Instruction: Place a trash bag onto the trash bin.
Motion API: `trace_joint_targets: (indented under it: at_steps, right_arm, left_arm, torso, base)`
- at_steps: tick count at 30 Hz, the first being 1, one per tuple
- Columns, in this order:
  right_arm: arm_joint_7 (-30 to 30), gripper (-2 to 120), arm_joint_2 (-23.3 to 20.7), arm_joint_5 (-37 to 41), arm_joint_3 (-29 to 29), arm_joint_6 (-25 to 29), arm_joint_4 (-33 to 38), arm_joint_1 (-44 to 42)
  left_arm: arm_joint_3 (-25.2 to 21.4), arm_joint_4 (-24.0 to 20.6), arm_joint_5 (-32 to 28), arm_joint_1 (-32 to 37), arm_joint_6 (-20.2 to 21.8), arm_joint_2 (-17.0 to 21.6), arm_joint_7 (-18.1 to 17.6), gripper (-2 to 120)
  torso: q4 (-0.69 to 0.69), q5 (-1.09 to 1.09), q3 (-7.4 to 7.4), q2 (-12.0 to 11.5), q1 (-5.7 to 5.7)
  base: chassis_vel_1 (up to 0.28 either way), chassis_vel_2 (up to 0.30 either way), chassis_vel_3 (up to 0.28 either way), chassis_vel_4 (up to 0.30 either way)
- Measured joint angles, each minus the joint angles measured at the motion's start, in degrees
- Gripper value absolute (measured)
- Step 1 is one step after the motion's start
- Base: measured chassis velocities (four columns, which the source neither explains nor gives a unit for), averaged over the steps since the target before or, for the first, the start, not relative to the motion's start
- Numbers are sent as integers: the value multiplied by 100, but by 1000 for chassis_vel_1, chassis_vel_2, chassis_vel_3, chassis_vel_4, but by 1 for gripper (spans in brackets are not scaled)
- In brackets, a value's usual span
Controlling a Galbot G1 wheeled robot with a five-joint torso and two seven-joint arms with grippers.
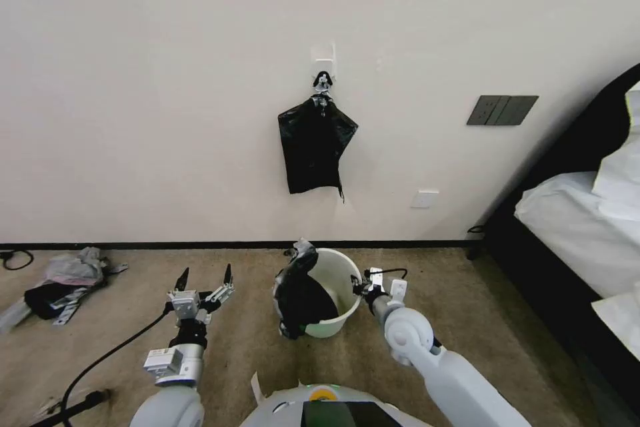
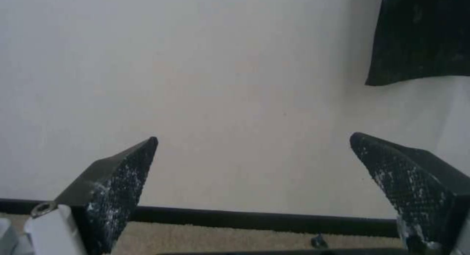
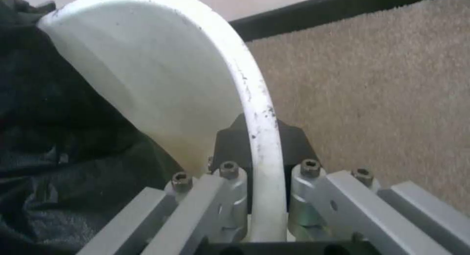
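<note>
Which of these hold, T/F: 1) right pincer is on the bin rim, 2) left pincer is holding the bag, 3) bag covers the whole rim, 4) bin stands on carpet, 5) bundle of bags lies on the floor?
1. The right pincer is clamped on the trash bin rim. True.
2. The left pincer holds the trash bag. False: it is open and empty, apart from the bin on its right.
3. The bag covers the whole rim. False: it drapes over the left side alone.
4. The bin stands on the carpet. True.
5. The bundle of black bags lies on the floor. False: it hangs from a wall hook.
</note>
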Motion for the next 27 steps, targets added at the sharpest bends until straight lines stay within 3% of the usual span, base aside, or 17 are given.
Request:
trace_joint_targets:
  at_steps: [10, 17, 27]
  right_arm:
    - [-208, 5, -242, -201, -27, 56, -113, 43]
    - [-209, 27, -312, -236, -4, 9, 71, 87]
    - [-33, 66, -1042, -611, 133, -114, 1206, 223]
  left_arm:
    - [42, 3, 11, 2, -10, -26, -1, 100]
    - [45, 32, 8, -38, -16, -8, -2, 100]
    - [19, 162, -28, -182, 0, 31, -21, 100]
  torso:
    - [0, 0, 0, 0, 0]
    - [0, 1, 0, 0, 0]
    - [-1, 0, 0, 0, 0]
  base:
    - [0, 0, 0, 0]
    - [0, 0, 0, 0]
    - [0, 0, 0, 0]
